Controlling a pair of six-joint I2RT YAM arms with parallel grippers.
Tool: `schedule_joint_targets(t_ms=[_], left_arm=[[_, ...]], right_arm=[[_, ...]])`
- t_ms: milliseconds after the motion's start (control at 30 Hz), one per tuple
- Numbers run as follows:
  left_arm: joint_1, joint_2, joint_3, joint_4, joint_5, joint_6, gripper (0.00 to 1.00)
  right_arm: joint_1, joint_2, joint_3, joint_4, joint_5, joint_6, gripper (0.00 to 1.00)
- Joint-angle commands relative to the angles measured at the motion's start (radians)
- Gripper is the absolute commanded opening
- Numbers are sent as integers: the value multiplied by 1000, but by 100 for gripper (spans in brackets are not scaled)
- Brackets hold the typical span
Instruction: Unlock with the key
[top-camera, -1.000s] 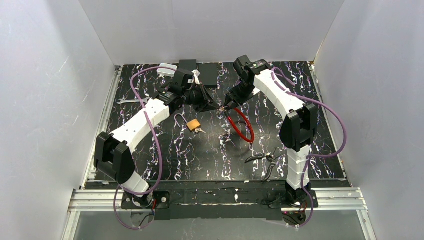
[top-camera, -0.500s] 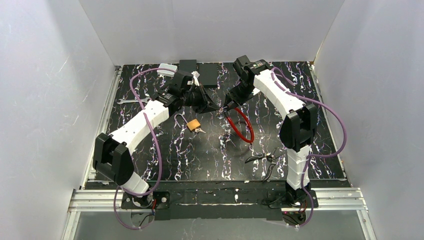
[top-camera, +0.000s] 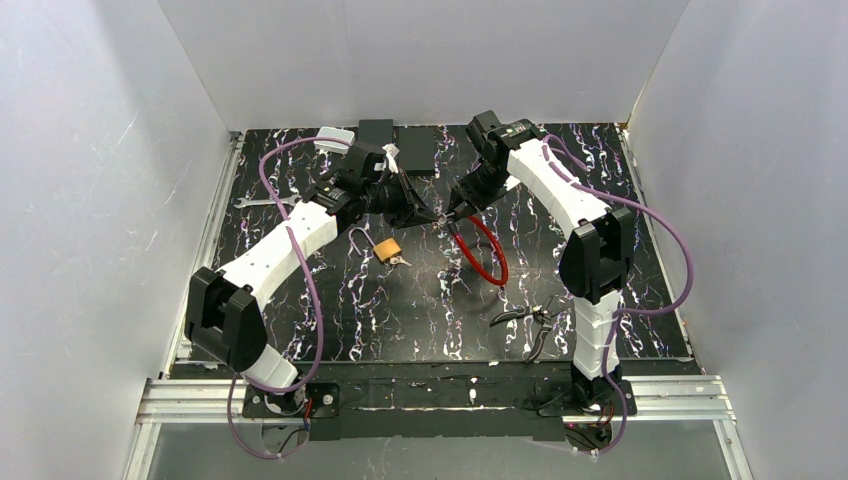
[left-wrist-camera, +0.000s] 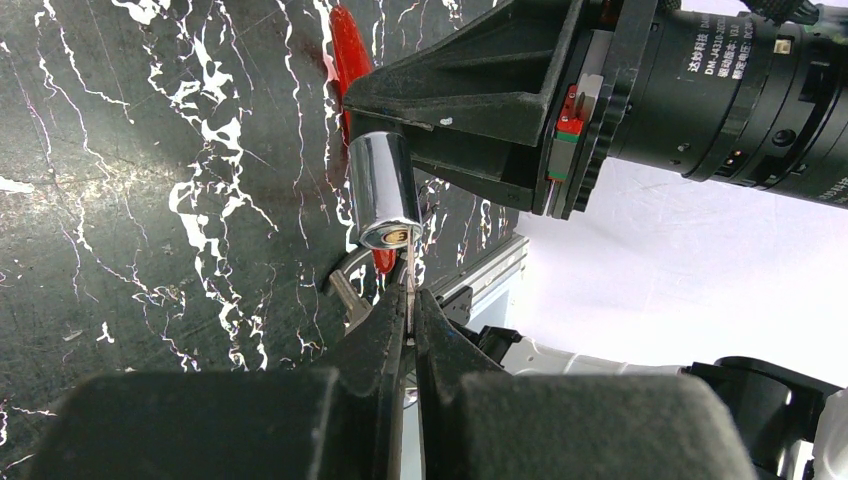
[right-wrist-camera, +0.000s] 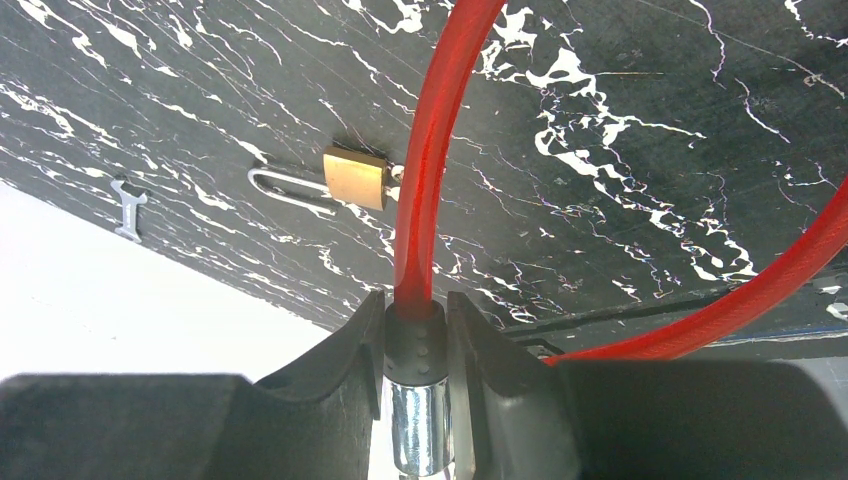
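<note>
My right gripper (right-wrist-camera: 415, 330) is shut on the black collar of a red cable lock (right-wrist-camera: 430, 150), just above its chrome cylinder (left-wrist-camera: 383, 200). The red loop (top-camera: 483, 250) hangs down to the table. My left gripper (left-wrist-camera: 412, 310) is shut on a thin silver key (left-wrist-camera: 411, 280), held edge-on. The key's tip meets the keyhole face of the cylinder; how deep it sits I cannot tell. In the top view both grippers (top-camera: 425, 213) (top-camera: 455, 213) meet above the middle of the back half of the table.
A brass padlock (top-camera: 386, 247) with a key in it lies on the black marbled table below the grippers. Pliers (top-camera: 530, 322) lie front right. A small wrench (top-camera: 262, 202) lies at the left, and a black box (top-camera: 410, 147) and a white object (top-camera: 333, 141) at the back.
The left gripper has edged slightly away from the lock cylinder with the key. The right arm and lock have stayed put.
</note>
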Motion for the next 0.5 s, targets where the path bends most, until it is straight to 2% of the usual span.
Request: schedule_joint_targets(t_ms=[0,467], left_arm=[[-4,-34,-3,1,13,7,0],[-4,-43,-13,-19,1,10,0]], right_arm=[[2,-7,6,5,-16,18,1],[2,-1,13,10,-22,21,1]])
